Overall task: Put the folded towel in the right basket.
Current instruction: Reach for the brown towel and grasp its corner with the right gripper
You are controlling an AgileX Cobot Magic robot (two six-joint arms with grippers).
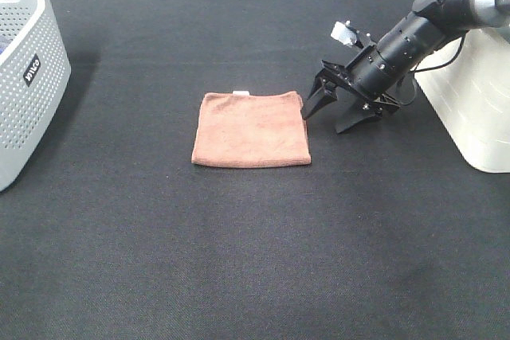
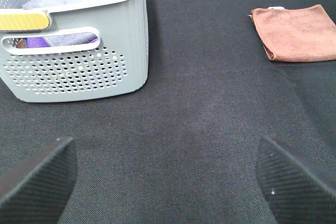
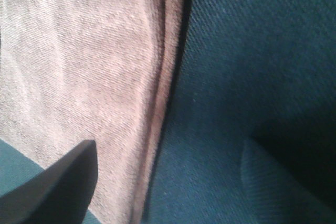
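A folded brown towel (image 1: 251, 130) lies flat on the black cloth near the middle; it also shows in the left wrist view (image 2: 296, 32) and close up in the right wrist view (image 3: 84, 77). My right gripper (image 1: 324, 117) is open, tilted down at the towel's right edge, one fingertip (image 3: 58, 182) over the edge and the other on the cloth beside it. The right basket (image 1: 478, 93), white, stands at the right edge behind the right arm. My left gripper (image 2: 168, 182) is open and empty, high over bare cloth; it is out of the high view.
A grey perforated basket (image 1: 24, 77) stands at the left edge, also in the left wrist view (image 2: 79, 61), holding several coloured cloths. The black cloth (image 1: 255, 260) covers the whole table.
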